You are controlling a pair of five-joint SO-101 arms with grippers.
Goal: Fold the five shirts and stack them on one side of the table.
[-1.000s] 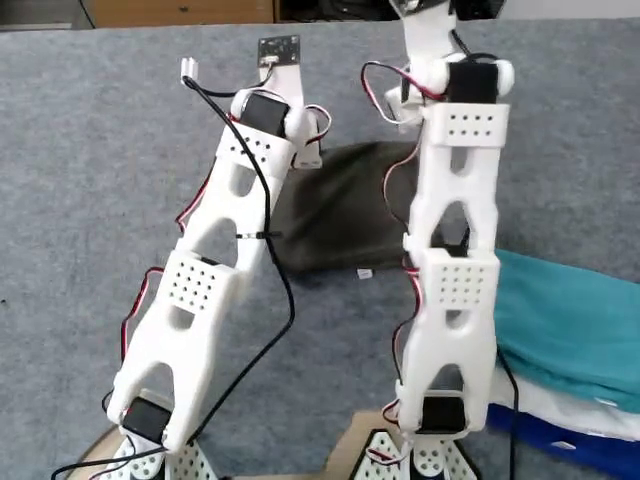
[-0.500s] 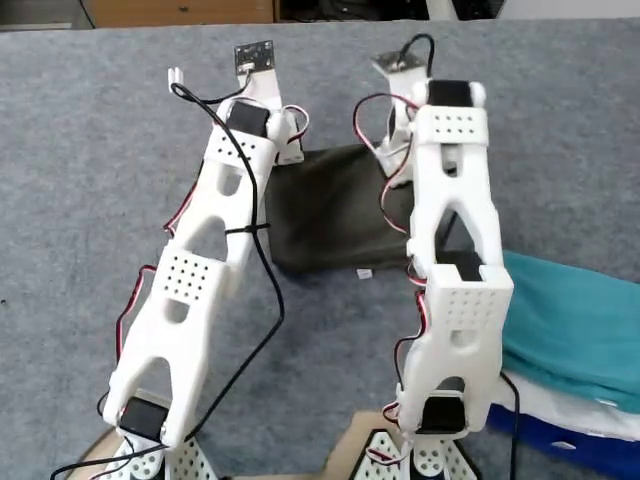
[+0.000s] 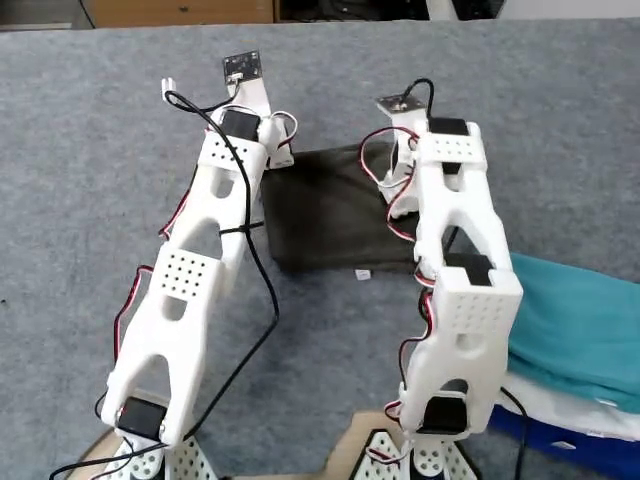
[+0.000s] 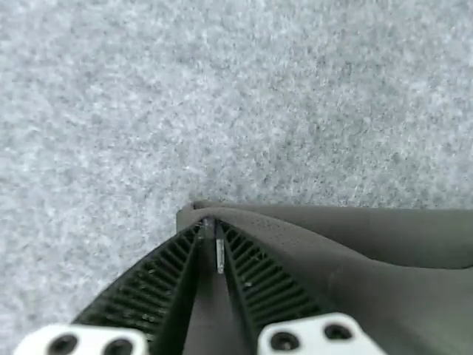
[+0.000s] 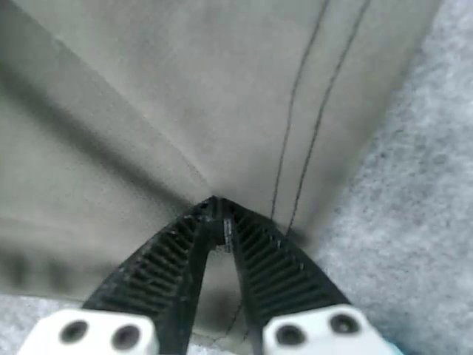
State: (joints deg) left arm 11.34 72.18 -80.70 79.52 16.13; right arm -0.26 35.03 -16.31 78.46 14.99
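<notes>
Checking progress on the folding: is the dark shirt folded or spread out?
Folded: the dark shirt lies as a compact rectangle, left tool and right tool pinching it.

The right claw pinching a fold of the dark olive shirt, its black ribbed fingers meeting at the tips, a double stitched seam running across the cloth just beside them, grey felt tabletop showing past the shirt's edge.

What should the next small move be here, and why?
Probably open both hands and let go of the dark shirt, leaving it where it lies. The left hand and right hand are each shut on its cloth, and it looks folded.
</notes>
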